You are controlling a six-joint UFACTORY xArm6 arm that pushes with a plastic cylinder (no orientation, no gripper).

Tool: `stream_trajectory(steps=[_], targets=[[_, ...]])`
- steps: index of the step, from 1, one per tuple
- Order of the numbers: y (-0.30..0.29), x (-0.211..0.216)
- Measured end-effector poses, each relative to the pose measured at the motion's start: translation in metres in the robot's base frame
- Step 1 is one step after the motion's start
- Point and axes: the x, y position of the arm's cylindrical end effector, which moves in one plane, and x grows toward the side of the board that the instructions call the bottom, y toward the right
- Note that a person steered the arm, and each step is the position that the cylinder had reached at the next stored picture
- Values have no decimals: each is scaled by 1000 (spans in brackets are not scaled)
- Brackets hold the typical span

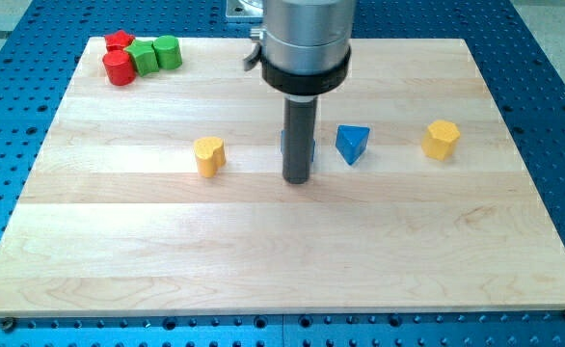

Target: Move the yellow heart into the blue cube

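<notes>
a: where is my tip [296, 180] sitting right now?

b: it is resting near the middle of the wooden board [263, 260], a little toward the far edge. there are no jaws on this rig, only the bare rod, so it is gripping nothing and can only shove things along.

a: and the yellow heart [209, 155]?

b: it is lying toward the board's left edge from your tip, near it but clearly apart, at about the same depth on the board.

a: the blue cube [309, 145]?

b: it is hiding mostly behind the rod, just beyond your tip; only slivers of blue are showing on either side. i cannot tell if the rod is touching it.

a: so why is this placement awkward?

b: in my judgement, your tip is standing between the heart and the cube, so it is on the wrong side for pushing. it would need to go round to the heart's left side first.

a: anything else about?

b: a blue triangular block [352, 144] is sitting just right of the cube, a yellow hexagonal block [441, 139] is nearer the right edge, and two red blocks [119, 60] and two green blocks [156, 54] are clustering at the far left corner, well away.
</notes>
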Motion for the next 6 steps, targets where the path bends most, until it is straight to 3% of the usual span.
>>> stream_trajectory(steps=[1,2,3,4,5,6], targets=[[-66,54],[-127,41],[-116,4],[-162,8],[-79,-28],[-157,-12]])
